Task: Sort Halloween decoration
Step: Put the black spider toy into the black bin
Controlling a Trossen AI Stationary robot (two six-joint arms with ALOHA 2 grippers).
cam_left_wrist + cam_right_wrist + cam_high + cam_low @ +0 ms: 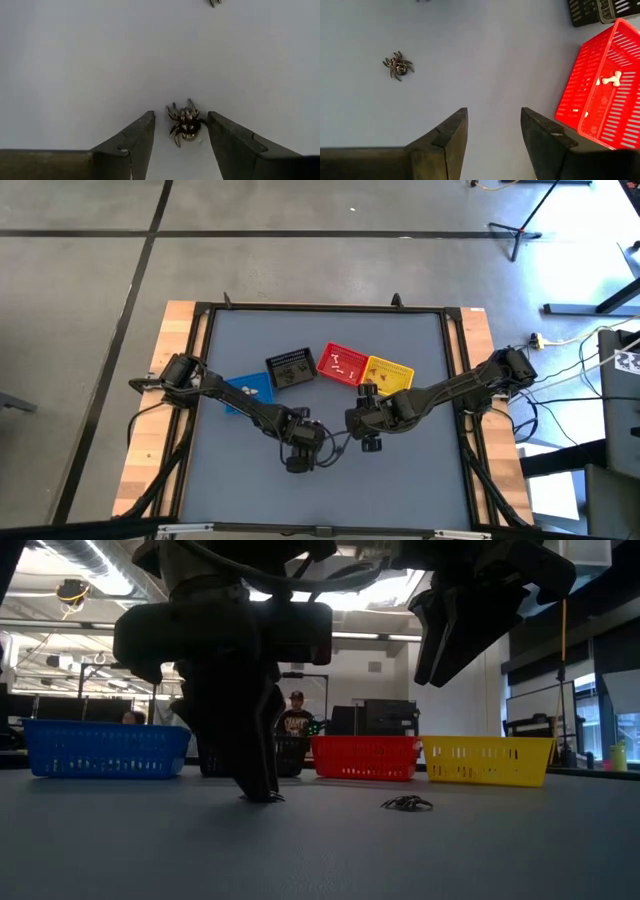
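Note:
A dark spider trinket (184, 125) lies on the grey table between the fingers of my left gripper (181, 114), which is open and lowered to the tabletop (262, 795). The fingers stand on either side of the spider, and I cannot tell whether one touches it. A second dark spider (397, 66) (407, 803) lies on the table beyond my right gripper (492, 127), which is open and raised above the table (470, 630). In the high view the left gripper (298, 452) and right gripper (366, 435) sit close together in front of the baskets.
Four small baskets stand in a row behind the grippers: blue (246, 391), black (290, 368), red (340, 362) and yellow (389, 373). The red basket (600, 95) holds a white bone trinket (611, 78). A person (296, 718) shows in the room behind the table.

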